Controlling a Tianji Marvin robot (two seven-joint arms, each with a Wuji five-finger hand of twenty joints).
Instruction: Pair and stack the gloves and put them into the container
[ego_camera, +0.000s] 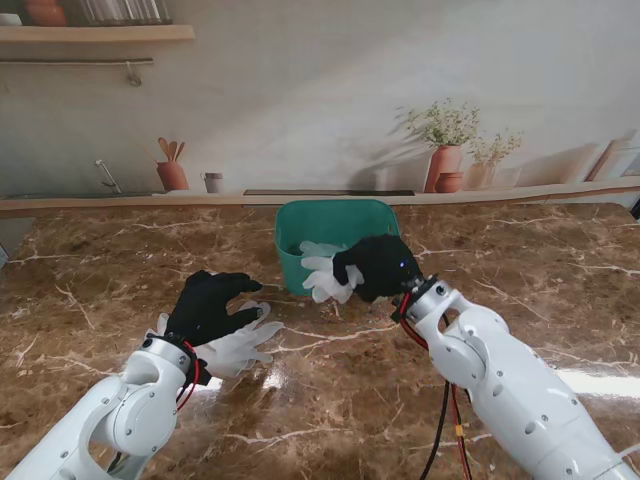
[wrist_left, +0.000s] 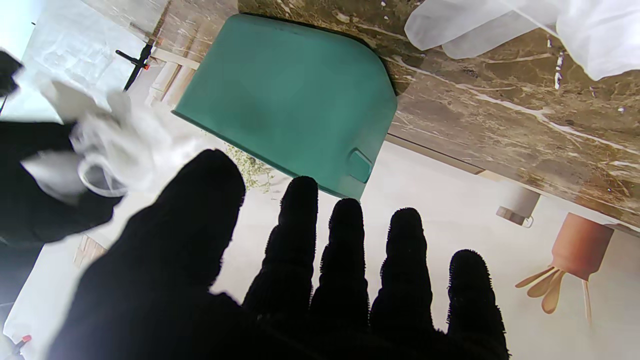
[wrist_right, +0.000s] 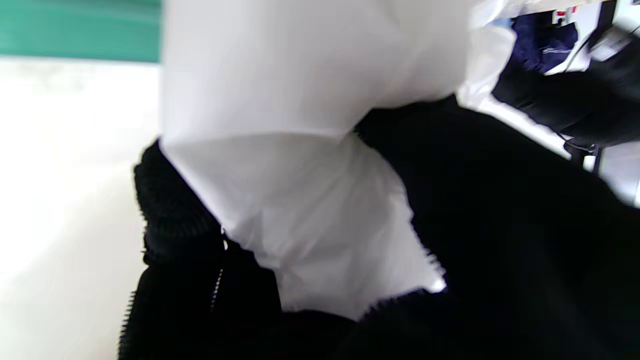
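You cannot count the layers in the crumpled translucent white glove bundle (ego_camera: 322, 270): your black-covered right hand (ego_camera: 378, 265) clamps it and hides much of it, and the right wrist view is blurred. It hangs at the near rim of the single green plastic container (ego_camera: 300, 222). One more thin white glove (ego_camera: 240, 345) lies flat on the brown marble table (ego_camera: 330, 390), partly under your left hand (ego_camera: 208, 306), whose fingers are spread and hold nothing.
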